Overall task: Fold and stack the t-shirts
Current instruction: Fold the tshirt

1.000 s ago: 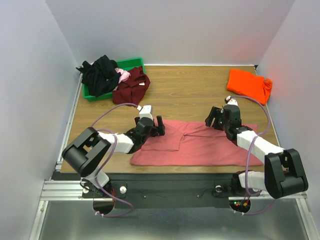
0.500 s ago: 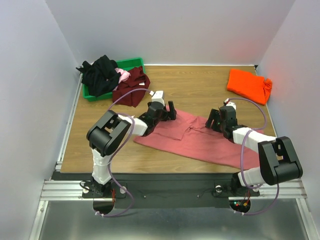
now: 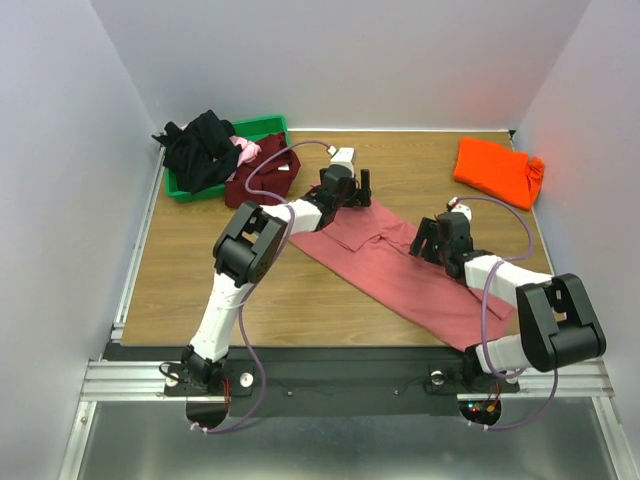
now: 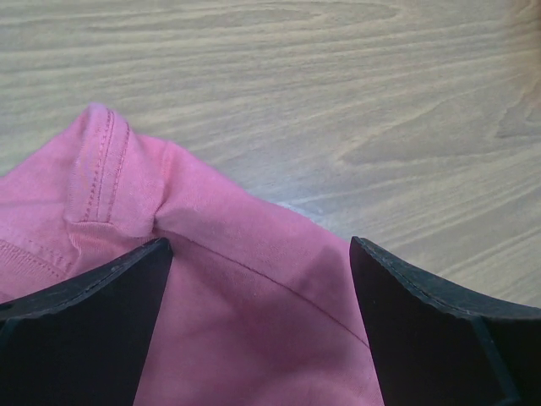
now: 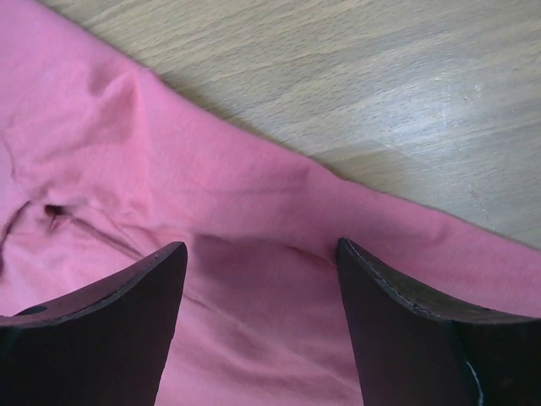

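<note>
A salmon-pink t-shirt [image 3: 400, 278] lies flat and slanted across the wooden table, from the middle down to the near right. My left gripper [image 3: 357, 194] reaches far out over the shirt's upper left end, with its jaws wide apart and cloth between them [image 4: 260, 245]. A hemmed corner of the shirt [image 4: 101, 194] shows in the left wrist view. My right gripper [image 3: 426, 240] sits on the shirt's far edge near its middle, open, with wrinkled pink cloth [image 5: 101, 144] between its fingers [image 5: 260, 249]. A bright orange t-shirt [image 3: 497, 168] lies folded at the back right.
A green bin [image 3: 262, 128] stands at the back left. A black shirt [image 3: 200, 148], a light pink one [image 3: 245, 150] and a dark maroon one [image 3: 262, 175] spill out of it. Grey walls close in the table on three sides.
My left arm has swept away from me and to the right. The shirt's left end moved with it, turning the shirt from level to slanted. My right gripper has barely moved.
</note>
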`<state>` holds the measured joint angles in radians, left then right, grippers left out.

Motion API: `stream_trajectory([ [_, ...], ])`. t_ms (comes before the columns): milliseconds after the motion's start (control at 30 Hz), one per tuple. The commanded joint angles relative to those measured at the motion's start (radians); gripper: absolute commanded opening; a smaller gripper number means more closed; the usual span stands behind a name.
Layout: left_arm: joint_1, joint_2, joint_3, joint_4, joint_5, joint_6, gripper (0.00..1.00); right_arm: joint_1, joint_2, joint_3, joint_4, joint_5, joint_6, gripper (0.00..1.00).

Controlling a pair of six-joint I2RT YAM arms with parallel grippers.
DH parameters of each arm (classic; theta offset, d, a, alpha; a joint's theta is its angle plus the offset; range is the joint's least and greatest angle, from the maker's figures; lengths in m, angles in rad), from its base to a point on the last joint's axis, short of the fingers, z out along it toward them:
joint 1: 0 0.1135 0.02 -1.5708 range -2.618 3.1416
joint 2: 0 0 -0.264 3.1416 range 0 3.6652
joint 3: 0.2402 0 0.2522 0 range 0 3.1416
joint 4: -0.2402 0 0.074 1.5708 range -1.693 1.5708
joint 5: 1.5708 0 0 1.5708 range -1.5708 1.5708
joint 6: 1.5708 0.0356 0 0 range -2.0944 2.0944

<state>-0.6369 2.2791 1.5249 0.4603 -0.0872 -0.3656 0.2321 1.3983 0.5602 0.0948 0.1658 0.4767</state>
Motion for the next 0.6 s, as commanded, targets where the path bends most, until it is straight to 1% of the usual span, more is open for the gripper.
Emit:
stream_trajectory([
  [0, 0.009, -0.018, 0.130, -0.075, 0.007, 0.074, 0.98, 0.021, -0.062, 0.009, 0.000, 0.015, 0.017, 0.77],
  [67, 0.006, -0.064, 0.144, -0.078, 0.017, 0.083, 0.98, 0.027, -0.103, 0.007, -0.012, 0.017, 0.019, 0.78],
  [167, -0.003, -0.153, 0.135, -0.084, -0.009, 0.106, 0.98, 0.027, -0.143, -0.003, -0.018, 0.021, 0.023, 0.78],
  [267, -0.009, -0.269, 0.046, -0.084, -0.043, 0.102, 0.98, 0.029, -0.145, -0.009, -0.023, 0.029, 0.025, 0.78],
  [300, -0.009, -0.297, -0.021, -0.083, -0.046, 0.094, 0.98, 0.030, -0.142, -0.009, -0.024, 0.028, 0.026, 0.78],
  [367, -0.009, -0.369, -0.096, -0.080, -0.054, 0.080, 0.98, 0.036, -0.130, -0.014, -0.024, 0.026, 0.028, 0.78],
  [400, -0.009, -0.404, -0.173, -0.077, -0.051, 0.074, 0.98, 0.039, -0.125, -0.016, -0.023, 0.024, 0.031, 0.78],
  [500, -0.009, -0.438, -0.279, -0.060, -0.013, 0.059, 0.98, 0.062, -0.116, -0.017, -0.023, 0.037, 0.033, 0.78],
  [567, -0.009, -0.458, -0.394, -0.042, 0.000, 0.044, 0.99, 0.087, -0.099, -0.013, -0.020, 0.052, 0.033, 0.78],
])
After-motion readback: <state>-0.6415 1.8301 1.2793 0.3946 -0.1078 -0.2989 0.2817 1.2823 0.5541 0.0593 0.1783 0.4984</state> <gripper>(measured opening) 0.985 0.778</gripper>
